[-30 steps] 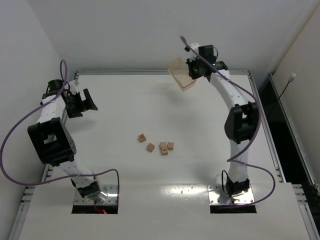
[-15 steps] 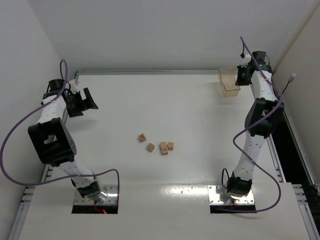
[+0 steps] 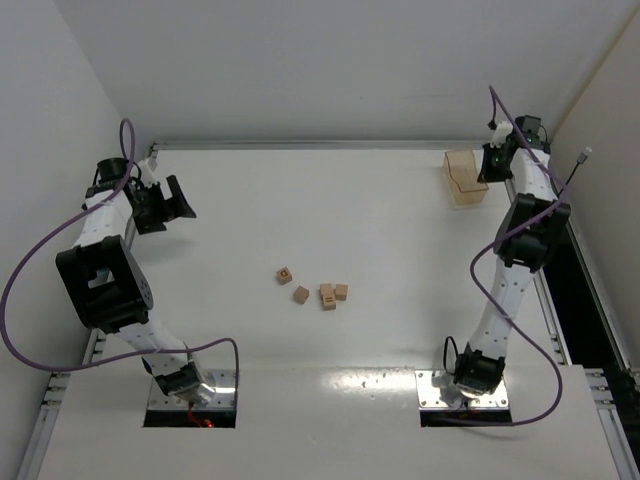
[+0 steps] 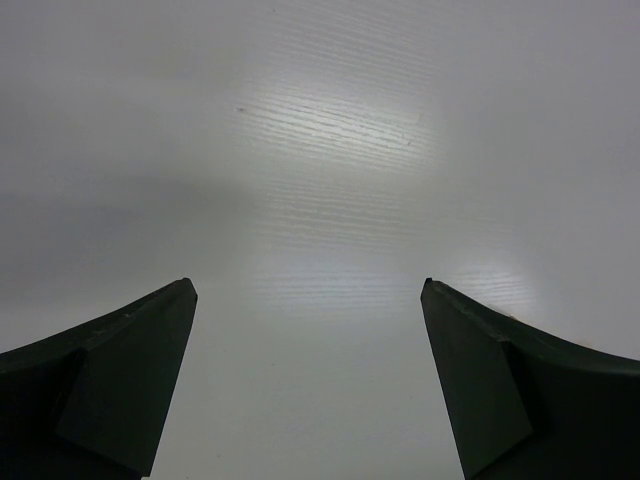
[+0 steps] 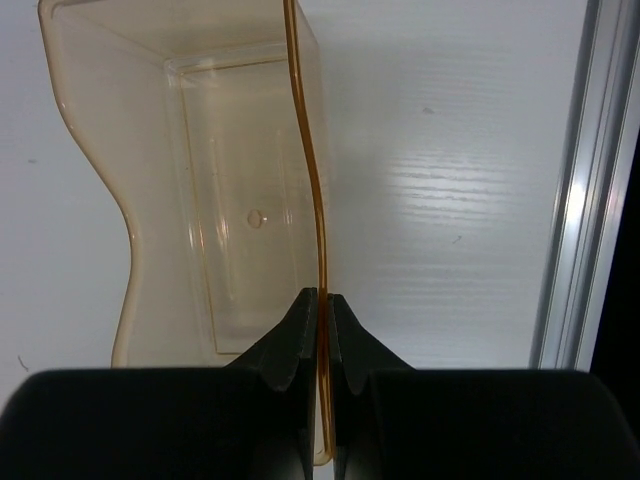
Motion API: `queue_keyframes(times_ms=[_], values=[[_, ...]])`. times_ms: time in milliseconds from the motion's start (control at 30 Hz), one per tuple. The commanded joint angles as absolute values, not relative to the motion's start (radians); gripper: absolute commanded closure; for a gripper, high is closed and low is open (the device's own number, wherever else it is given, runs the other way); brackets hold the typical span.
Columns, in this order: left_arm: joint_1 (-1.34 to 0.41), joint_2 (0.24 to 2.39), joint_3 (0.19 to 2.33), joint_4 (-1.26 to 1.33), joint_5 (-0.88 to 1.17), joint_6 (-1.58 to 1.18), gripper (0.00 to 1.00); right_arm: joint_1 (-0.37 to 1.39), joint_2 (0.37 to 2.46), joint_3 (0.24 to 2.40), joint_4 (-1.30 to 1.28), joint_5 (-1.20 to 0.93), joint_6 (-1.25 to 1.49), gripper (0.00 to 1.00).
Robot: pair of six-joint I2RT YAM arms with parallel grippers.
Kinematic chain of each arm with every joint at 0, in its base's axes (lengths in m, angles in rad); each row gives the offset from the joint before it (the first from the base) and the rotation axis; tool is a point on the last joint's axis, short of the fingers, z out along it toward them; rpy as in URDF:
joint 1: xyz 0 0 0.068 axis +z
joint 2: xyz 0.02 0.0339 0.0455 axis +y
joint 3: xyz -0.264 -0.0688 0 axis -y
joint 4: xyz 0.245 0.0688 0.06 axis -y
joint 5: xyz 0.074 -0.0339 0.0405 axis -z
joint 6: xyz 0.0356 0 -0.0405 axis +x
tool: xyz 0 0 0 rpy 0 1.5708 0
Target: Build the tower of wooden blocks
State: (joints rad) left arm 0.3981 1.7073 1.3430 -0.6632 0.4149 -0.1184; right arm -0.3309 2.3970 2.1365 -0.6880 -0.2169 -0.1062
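Several small tan wooden cubes lie loose near the table's middle: one with a dark mark (image 3: pixel 285 275), one (image 3: pixel 301 295), and a close group (image 3: pixel 333 294). No column stands. My right gripper (image 3: pixel 487 166) is at the far right corner, shut on the wall of a translucent tan tray (image 3: pixel 462 177); in the right wrist view the fingertips (image 5: pixel 321 300) pinch the tray's right wall (image 5: pixel 305 150), and the tray is empty. My left gripper (image 3: pixel 183 201) is open and empty at the far left, its fingers (image 4: pixel 130 380) wide apart over bare table.
A metal rail (image 5: pixel 575 190) runs along the table's right edge beside the tray. The white back wall and side walls enclose the table. Purple cables loop off both arms.
My right arm has swung the tray from above the table's far middle to the far right corner and lowered it there. The left arm and the cubes have not moved.
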Motion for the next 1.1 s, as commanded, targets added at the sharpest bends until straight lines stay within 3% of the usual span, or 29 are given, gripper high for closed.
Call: queue_keyframes(times_ms=[0, 167, 333, 400, 500, 633, 767, 967, 1067], values=[[0.393, 1.697, 1.347, -0.64, 0.419, -0.13, 0.06, -0.353, 2.396, 2.169, -0.651, -0.236, -0.11, 1.0], [0.393, 1.697, 1.347, -0.64, 0.41, -0.13, 0.06, -0.371, 2.407, 2.158, -0.641, -0.215, -0.081, 1.0], [0.393, 1.697, 1.347, -0.64, 0.4, -0.13, 0.05, -0.371, 2.407, 2.149, -0.641, -0.232, -0.094, 0.74], [0.393, 1.697, 1.356, -0.64, 0.388, -0.141, 0.04, -0.371, 2.407, 2.149, -0.641, -0.241, -0.094, 0.59], [0.393, 1.697, 1.365, -0.64, 0.377, -0.141, 0.03, -0.371, 2.376, 2.14, -0.65, -0.261, -0.094, 0.53], [0.393, 1.683, 1.365, -0.624, 0.368, -0.141, 0.01, -0.371, 2.254, 2.039, -0.618, -0.376, -0.103, 0.52], [0.393, 1.674, 1.351, -0.612, 0.359, -0.15, 0.01, -0.327, 2.019, 1.759, -0.462, -0.457, -0.103, 0.52], [0.384, 1.661, 1.361, -0.612, 0.341, -0.16, 0.01, -0.262, 1.783, 1.605, -0.453, -0.476, -0.136, 0.53], [0.345, 1.637, 1.361, -0.621, 0.35, -0.135, 0.0, -0.142, 1.683, 1.53, -0.562, -0.514, -0.274, 0.53]])
